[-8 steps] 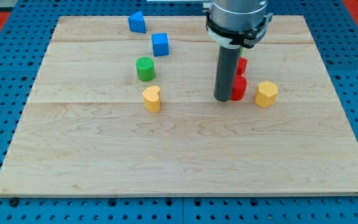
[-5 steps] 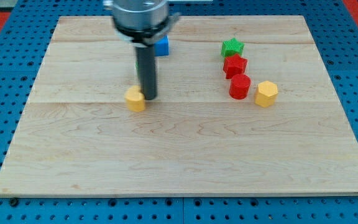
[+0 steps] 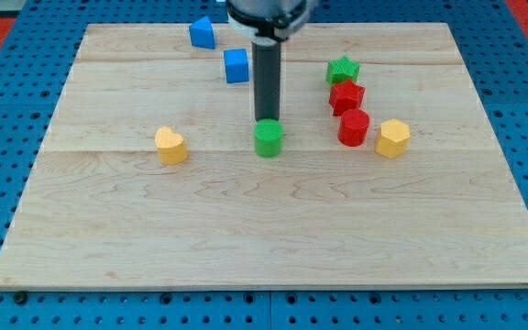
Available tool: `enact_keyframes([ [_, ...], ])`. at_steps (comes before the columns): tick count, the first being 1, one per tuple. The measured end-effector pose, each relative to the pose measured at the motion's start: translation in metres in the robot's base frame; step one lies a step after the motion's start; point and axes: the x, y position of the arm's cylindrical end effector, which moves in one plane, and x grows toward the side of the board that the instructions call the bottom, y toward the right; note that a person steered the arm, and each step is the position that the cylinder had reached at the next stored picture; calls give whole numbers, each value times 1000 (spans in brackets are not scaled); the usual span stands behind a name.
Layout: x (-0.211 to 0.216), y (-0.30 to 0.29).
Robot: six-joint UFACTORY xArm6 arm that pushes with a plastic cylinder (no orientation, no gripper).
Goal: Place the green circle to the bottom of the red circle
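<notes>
Camera view shows my tip [image 3: 267, 122] at the middle of the wooden table [image 3: 273, 238], touching the green circle [image 3: 268, 139] from the view's top side. As an end effector it is only a plain dark rod, with nothing that opens, closes or holds. The green circle stands well to the view's left of the red circle [image 3: 353, 127], at almost the same height in the view, slightly lower. Above the red circle sits another red block [image 3: 346, 95], and above that a green star [image 3: 342, 70]. A yellow hexagon-like block [image 3: 392, 137] stands just right of the red circle. A yellow heart [image 3: 170, 145] lies to the left of the green circle, apart from it. Two blue blocks [image 3: 236, 65] [image 3: 202, 33] sit near the view's top
</notes>
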Motion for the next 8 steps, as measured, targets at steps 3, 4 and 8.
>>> enact_keyframes([
  [3,17,-44],
  [4,42,-32],
  [8,108,125],
])
